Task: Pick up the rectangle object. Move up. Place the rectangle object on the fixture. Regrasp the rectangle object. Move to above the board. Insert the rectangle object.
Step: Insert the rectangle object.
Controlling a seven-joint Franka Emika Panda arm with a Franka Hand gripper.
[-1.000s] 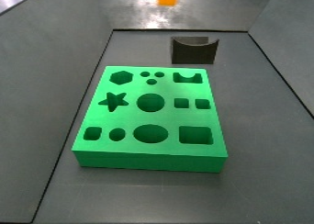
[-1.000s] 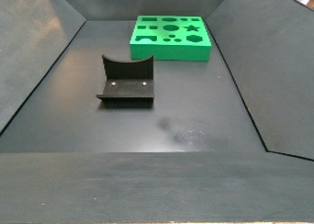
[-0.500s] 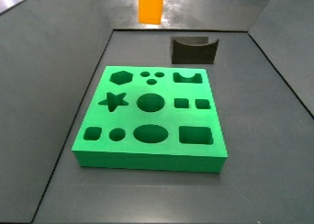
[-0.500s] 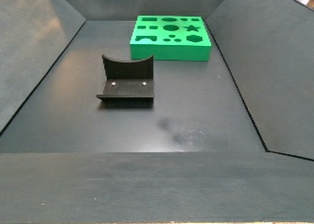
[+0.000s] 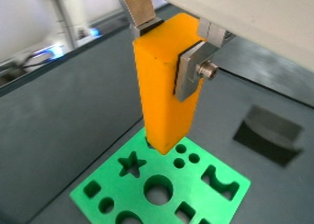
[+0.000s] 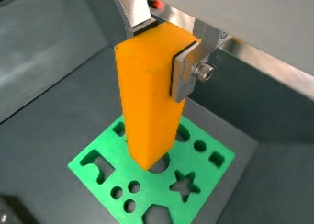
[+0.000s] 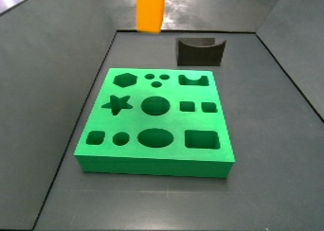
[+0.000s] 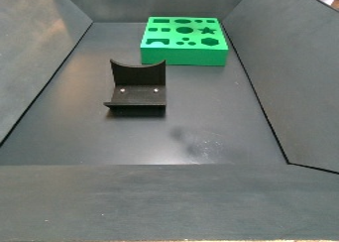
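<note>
Dark grey worktop (image 8: 199, 137) with sloping dark side walls forms the whole setting; its matt surface carries faint pale scuffs near the centre of a side view, and a blurred workshop background appears beyond the far wall. Toward the upper middle of that side view lies the board (image 8: 185, 40), a bright green slab with star, hexagon, round, square and oval cut-outs. Left of centre, well apart from it, stands the fixture (image 8: 137, 87), unoccupied, which suggests the regrasp step is done.

High above the worktop, the end effector (image 5: 172, 46) pinches the rectangle object (image 5: 164, 81) near its upper end, one silver finger (image 5: 190, 70) flat against a side face. Both wrist views show the orange-yellow block hanging upright with its lower end pointing down at the board (image 5: 160, 182), clear of it. This vertical hold probably serves end-first insertion into a cut-out. In a side view only the block (image 7: 151, 9) shows, at the upper edge of the frame, behind the board (image 7: 158, 121) and left of the fixture (image 7: 200, 51).
</note>
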